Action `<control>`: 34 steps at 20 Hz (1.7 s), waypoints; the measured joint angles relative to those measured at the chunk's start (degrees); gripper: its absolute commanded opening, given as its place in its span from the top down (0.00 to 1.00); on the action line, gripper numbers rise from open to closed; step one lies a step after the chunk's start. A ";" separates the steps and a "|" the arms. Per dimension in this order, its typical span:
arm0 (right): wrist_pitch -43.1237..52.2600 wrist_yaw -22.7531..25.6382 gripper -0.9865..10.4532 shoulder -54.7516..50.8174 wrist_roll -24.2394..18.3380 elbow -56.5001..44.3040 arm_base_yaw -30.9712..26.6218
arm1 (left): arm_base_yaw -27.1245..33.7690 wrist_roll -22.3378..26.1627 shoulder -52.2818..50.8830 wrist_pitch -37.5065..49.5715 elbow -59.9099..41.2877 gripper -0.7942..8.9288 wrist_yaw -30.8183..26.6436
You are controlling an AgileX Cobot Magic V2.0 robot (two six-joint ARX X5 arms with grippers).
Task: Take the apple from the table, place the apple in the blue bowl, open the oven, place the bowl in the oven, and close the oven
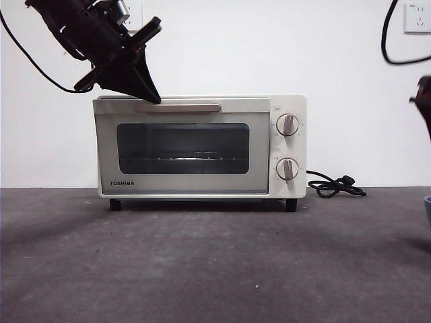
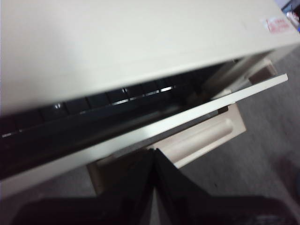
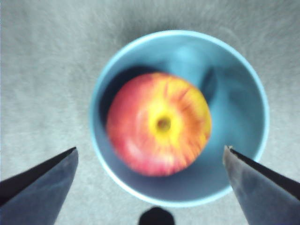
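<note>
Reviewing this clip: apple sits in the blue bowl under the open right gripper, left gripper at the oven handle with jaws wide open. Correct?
Not quite: the left gripper has its jaws shut, as the left wrist view shows, by the oven handle. The apple does sit in the blue bowl under the open right gripper.

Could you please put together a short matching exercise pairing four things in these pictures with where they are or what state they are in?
Things:
1. the apple
2. the oven door
3. the left gripper
4. the right gripper

Places or states:
A. jaws together, at the oven's beige handle
B. lying in the blue bowl, stem end up
C. jaws wide apart, above the bowl
D. ajar at its top edge, as the left wrist view shows

Pairs: 1-B, 2-D, 3-A, 4-C
</note>
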 measured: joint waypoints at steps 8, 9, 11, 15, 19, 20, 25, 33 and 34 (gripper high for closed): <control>-1.60 -4.55 0.92 -15.43 1.33 0.00 0.00 | -0.85 6.51 -0.24 -13.35 -0.72 0.92 1.95; -1.64 -4.55 0.92 -16.85 1.64 0.00 0.00 | -1.03 7.02 -0.24 -14.69 -1.36 0.92 2.03; -2.19 -4.55 0.92 -18.91 2.10 0.00 0.00 | -1.27 7.32 -0.15 -16.15 -2.69 0.92 1.90; -2.51 -4.96 0.92 -19.74 2.56 0.00 0.00 | -1.44 7.41 -0.68 -16.31 -2.93 0.92 0.92; -2.25 -4.83 0.92 -19.71 2.56 0.00 0.00 | -2.58 7.41 -1.84 -15.15 -2.97 0.92 -1.55; -2.16 -4.63 0.92 -19.71 2.56 0.00 0.00 | -2.93 7.39 -2.29 -14.05 -3.48 0.92 -1.97; -2.16 -4.50 0.92 -19.71 2.58 0.00 0.00 | -5.03 6.05 -3.69 -8.28 -10.84 0.92 -2.10; -2.05 -4.26 0.92 -19.71 2.58 0.00 0.00 | -5.79 5.25 -2.91 -6.86 -14.86 0.92 -4.00; -2.12 -3.65 0.92 -19.71 2.82 0.00 0.00 | -6.12 5.25 -2.91 -6.86 -14.93 0.92 -4.50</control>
